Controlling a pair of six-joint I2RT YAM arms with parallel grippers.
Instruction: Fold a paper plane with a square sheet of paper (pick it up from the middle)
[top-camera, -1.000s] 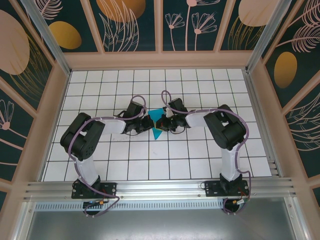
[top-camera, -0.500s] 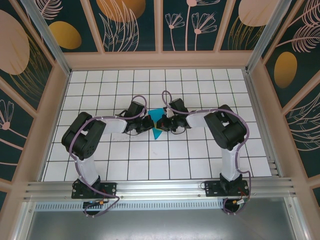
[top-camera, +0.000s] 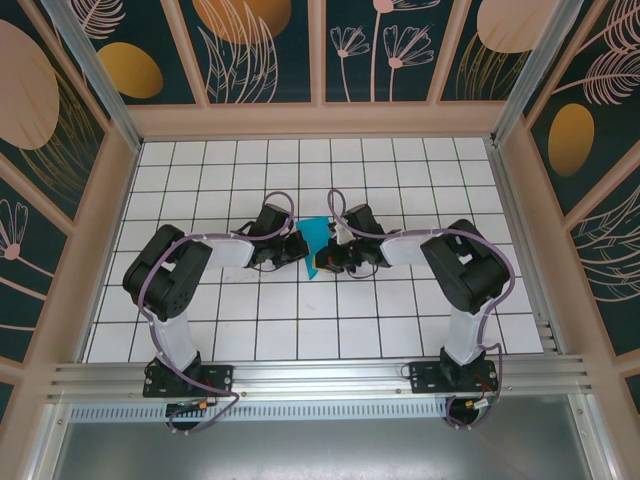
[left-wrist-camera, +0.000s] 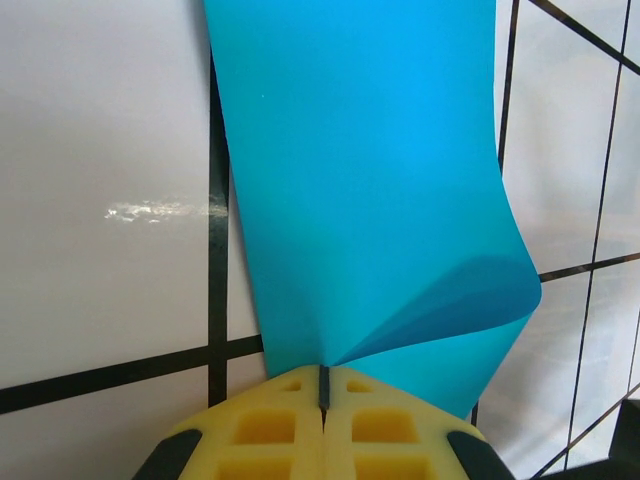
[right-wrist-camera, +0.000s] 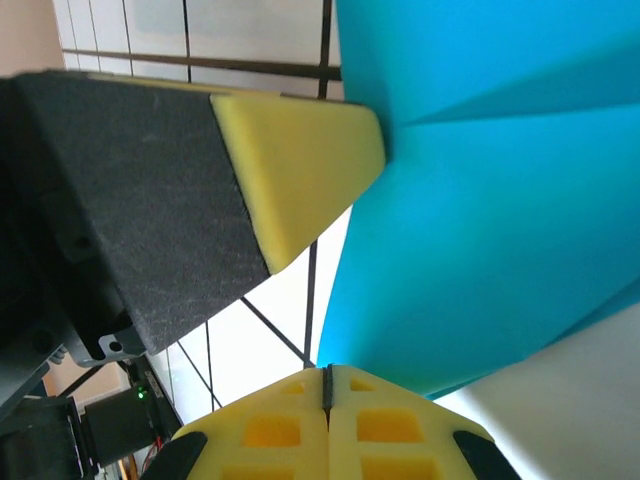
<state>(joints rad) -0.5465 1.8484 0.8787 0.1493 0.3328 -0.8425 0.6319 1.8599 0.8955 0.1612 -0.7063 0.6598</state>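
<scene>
Pinching cyan paper (left-wrist-camera: 370, 180), both jaws clamped

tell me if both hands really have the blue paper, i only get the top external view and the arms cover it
Observer: In the left wrist view, the left hand has its pads shut on an edge of the blue paper.
Operator: and the right one
Observer: The right hand is shut too, with the paper's lower edge meeting its pad seam.
Operator: is the paper flat
Observer: No, it curls over beside the left hand's grip.
</scene>
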